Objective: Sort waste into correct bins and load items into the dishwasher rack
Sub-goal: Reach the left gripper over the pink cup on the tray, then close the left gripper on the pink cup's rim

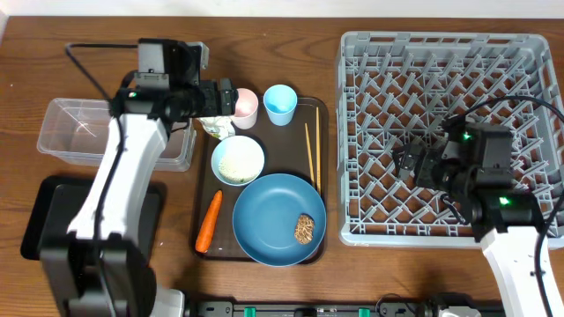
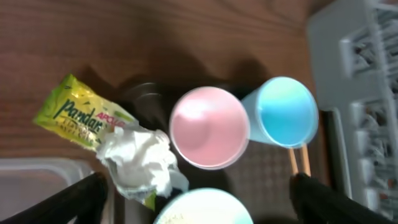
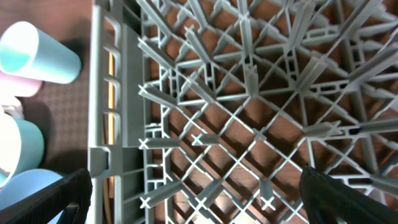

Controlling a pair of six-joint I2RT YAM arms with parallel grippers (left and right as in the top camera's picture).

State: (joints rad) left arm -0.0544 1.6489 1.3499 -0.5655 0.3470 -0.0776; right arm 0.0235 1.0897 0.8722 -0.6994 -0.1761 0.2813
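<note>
Pink cup (image 2: 209,127) faces left pincer (image 2: 199,183), seemingly spread wide.

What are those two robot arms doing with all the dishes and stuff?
They're tidying up, but neither holds anything. The left gripper hangs open above the pink cup, near the tissue and snack wrapper. The right gripper hangs open over the grey rack, where I see nothing loaded. The carrot, blue plate, white bowl and chopsticks lie on the brown tray.

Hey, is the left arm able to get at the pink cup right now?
Likely yes: the open left gripper hovers over the pink cup, whose rim is uncovered. The light-blue cup and crumpled tissue crowd either side, leaving tight room.
</note>
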